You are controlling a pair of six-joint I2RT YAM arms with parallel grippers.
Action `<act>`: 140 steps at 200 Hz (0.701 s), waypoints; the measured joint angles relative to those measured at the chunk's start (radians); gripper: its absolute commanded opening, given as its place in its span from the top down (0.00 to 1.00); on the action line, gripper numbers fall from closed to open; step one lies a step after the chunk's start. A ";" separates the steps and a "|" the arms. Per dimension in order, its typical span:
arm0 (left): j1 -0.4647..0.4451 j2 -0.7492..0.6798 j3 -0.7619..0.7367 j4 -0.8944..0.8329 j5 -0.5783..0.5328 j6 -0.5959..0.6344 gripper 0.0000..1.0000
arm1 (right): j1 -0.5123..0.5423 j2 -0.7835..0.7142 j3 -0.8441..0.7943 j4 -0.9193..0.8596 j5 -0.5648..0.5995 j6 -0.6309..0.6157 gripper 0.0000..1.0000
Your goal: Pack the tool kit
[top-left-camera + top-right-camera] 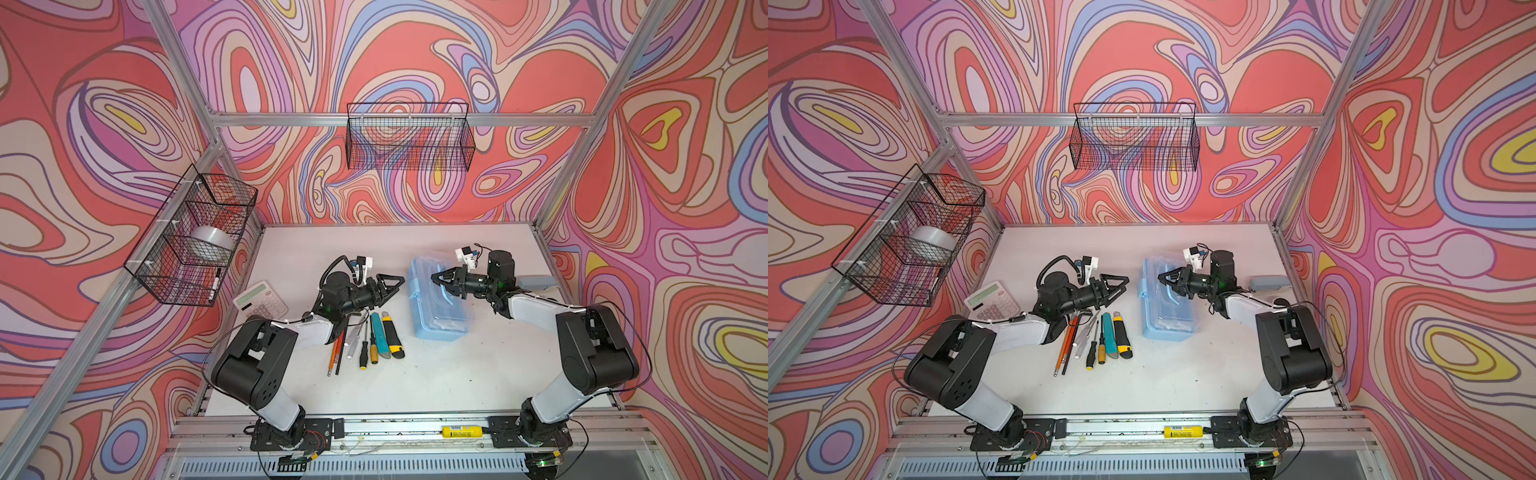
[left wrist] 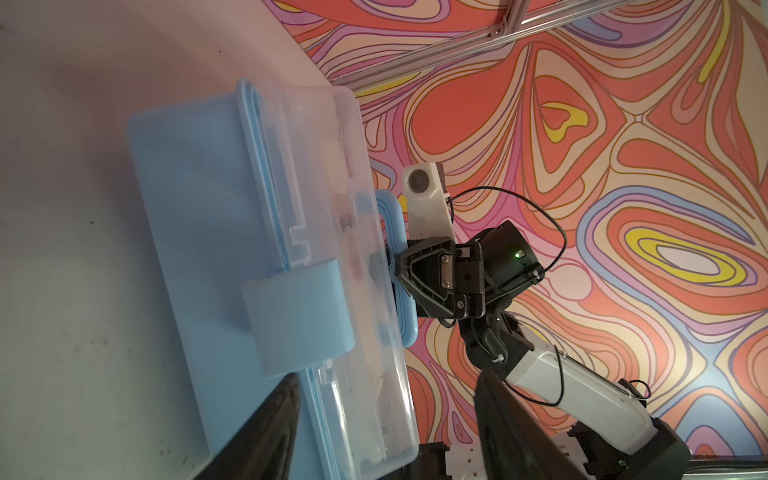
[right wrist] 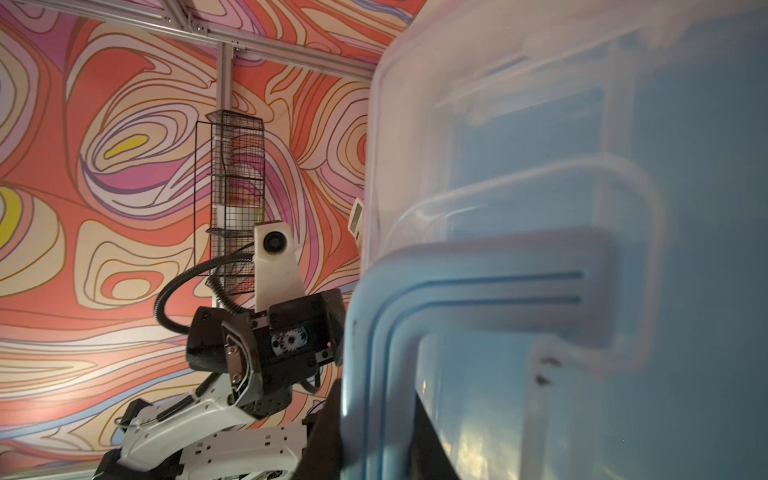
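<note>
While the clear lid sits shut on the light-blue box, packing has not visibly begun. The box rests on the desk; what shows through the lid is too hazy to name.

Right hand: over the top of the box, jaws closed narrow on the blue handle.

Left hand: hovers just beside the box's left side, jaws wide, nothing between them. In the left wrist view the front latch lies ahead of the open jaws, not touched as far as I can tell.

Tools: all in a row on the desk left of the box, apart from it. The yellow-and-black utility knife is nearest the box, then the teal knife and the screwdrivers; the orange-shafted tools are furthest.

Judgement: done so far is only a steadying grip on the handle. Left to do: undo the latch, raise the lid, load every tool, close up.
</note>
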 measured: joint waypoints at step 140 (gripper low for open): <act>-0.013 0.002 0.124 -0.300 -0.055 0.206 0.24 | 0.076 0.065 0.014 0.260 -0.035 0.252 1.00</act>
